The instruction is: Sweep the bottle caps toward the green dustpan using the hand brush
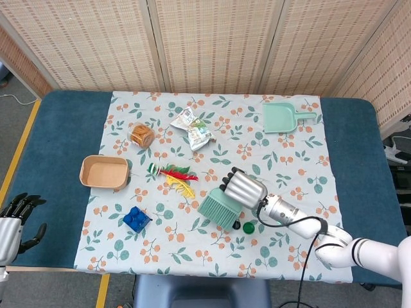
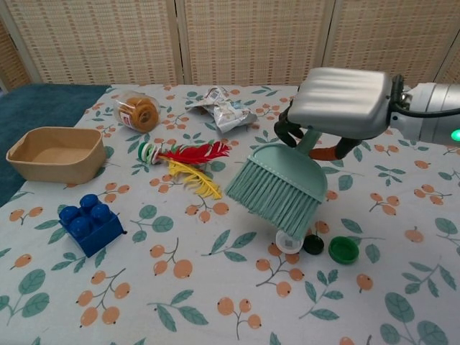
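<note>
Right hand [image 1: 244, 187], ribbed silver shell, fingers clenched on handle of mint-green plastic hand brush [image 2: 277, 186], bristles fanned down over white bottle cap [image 2: 287, 242]; black cap [image 2: 313, 244] and green ridged cap [image 2: 343, 249] just right. Green plastic dustpan [image 1: 282, 117] far corner. Left hand [image 1: 16, 218] off cloth, black fingers apart, empty.

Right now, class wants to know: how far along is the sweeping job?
Done: the right hand holds the hand brush. In hand: its bristles hang by the white cap. Left: all three caps, including black and green, remain far from the green dustpan.
</note>
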You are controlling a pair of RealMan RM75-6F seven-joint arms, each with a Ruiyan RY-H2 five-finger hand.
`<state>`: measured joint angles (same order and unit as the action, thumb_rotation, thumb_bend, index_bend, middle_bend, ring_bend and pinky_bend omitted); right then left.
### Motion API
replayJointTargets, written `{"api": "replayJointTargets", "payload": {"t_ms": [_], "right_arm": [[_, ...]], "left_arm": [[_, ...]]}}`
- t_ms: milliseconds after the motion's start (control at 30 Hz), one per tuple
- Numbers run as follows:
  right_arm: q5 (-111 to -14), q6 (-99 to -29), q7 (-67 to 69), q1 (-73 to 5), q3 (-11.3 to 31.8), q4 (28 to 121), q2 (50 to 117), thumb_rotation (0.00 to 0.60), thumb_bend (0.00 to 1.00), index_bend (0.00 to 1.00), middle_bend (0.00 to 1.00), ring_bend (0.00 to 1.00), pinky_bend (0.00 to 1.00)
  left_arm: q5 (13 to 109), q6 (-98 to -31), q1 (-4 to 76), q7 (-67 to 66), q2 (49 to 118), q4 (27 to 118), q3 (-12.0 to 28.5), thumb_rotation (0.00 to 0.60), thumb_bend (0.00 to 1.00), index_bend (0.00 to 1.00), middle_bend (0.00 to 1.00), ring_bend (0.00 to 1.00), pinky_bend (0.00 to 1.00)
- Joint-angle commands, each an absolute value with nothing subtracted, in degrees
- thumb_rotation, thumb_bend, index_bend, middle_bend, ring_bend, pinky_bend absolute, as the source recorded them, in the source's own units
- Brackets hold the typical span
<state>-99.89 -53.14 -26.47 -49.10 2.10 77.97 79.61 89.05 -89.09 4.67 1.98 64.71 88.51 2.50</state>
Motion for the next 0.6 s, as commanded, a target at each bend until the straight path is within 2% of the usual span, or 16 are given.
{"api": "replayJointTargets", "payload": {"t_ms": [33,300,600], "right_arm": [[-101.31,-51.59,-26.87,-50.26,1.05,79.29,78.69,0.6,1.0,0.75,0.67,0.54,0.53],[-105.16,-46.93,-27.32,-53.2,-2.43,80.57,77.4,0.6,1.0,0.75,0.67,0.54,0.52],[-107.27,-42.89,-29.97,-55.41,-4.35,78.75,78.36,0.6,1.0,0.75,0.67,0.54,0.52]], "left_arm": [[89.01,-89.04,4.69,1.95,64.74,88.52,2.52,0.6,0.37,0.27,0.21,0.13,0.36],[88.71,-88.68,4.74,1.7,64.75,88.66,2.52,0.6,0.37,0.27,0.21,0.13,0.36],[88.93,-88.93,4.67,1.81,64.72,88.63,2.48,0.6,0.37,0.27,0.21,0.13,0.36]]}}
